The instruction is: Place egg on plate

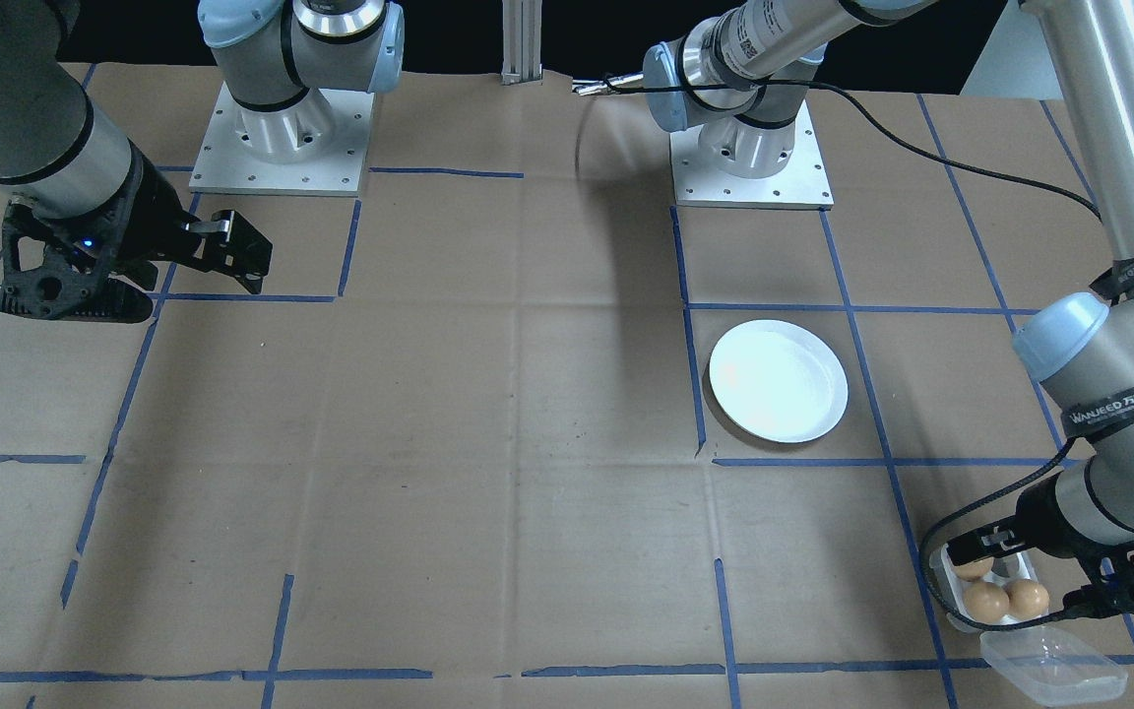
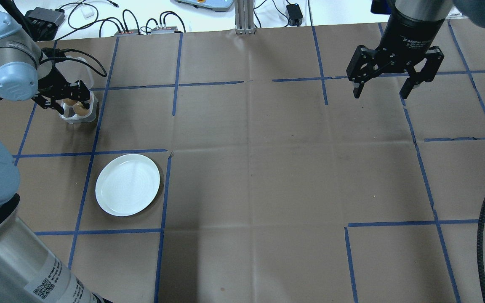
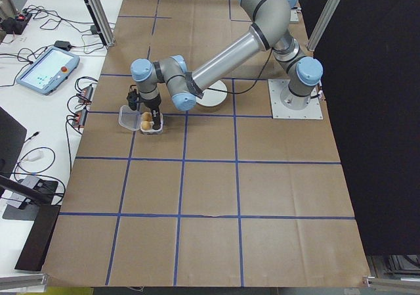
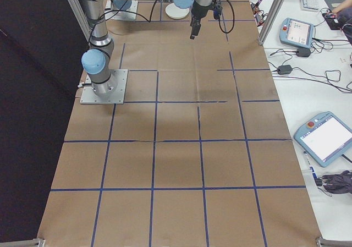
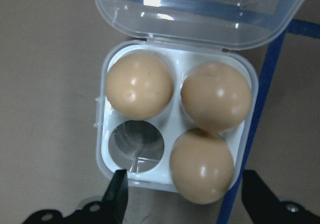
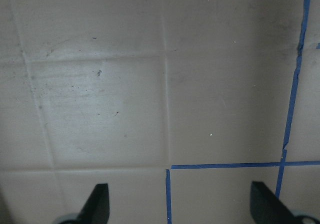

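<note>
Left black two-finger gripper (image 5: 182, 194) spread wide, low over square white four-cup egg tray (image 5: 116, 109) with clear hinged lid (image 5: 200, 9) folded back. Three brown eggs in tray; nearest egg (image 5: 202, 165) between the two fingertips, not yet pinched. One cup empty. Round glossy white plate (image 2: 127, 184) bare on brown paper-covered table (image 2: 259, 168), near the tray but apart. Right black gripper (image 2: 394, 80) spread open, holding nothing, far across the table.
</note>
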{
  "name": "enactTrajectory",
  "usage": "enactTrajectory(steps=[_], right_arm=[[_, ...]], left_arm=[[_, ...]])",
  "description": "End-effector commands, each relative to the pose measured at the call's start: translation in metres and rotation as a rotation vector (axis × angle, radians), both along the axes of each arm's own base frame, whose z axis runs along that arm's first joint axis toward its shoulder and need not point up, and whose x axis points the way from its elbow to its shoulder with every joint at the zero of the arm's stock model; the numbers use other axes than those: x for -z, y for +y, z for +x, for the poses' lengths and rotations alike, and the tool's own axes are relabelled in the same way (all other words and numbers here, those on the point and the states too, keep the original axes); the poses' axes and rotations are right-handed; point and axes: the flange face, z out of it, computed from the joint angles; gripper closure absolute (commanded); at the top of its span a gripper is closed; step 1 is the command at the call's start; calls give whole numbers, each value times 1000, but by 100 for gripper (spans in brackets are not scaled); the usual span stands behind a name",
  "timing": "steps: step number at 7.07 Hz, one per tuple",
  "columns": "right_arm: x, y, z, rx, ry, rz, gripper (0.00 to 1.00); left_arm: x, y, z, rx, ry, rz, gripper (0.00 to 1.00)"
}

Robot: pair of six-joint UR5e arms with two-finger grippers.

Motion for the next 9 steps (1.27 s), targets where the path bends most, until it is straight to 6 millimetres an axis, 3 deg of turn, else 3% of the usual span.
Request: enactTrajectory(steps=[1, 4, 9], right_arm=[[1, 0, 0, 0, 0, 1, 0], [0, 0, 0, 0, 1, 0, 0], [1, 0, 0, 0, 0, 1, 0]], left_arm=[[0, -1, -1, -6, 16, -7, 18], [4, -1, -1, -16, 19, -4, 18], [3, -2, -1, -62, 44, -16, 44]])
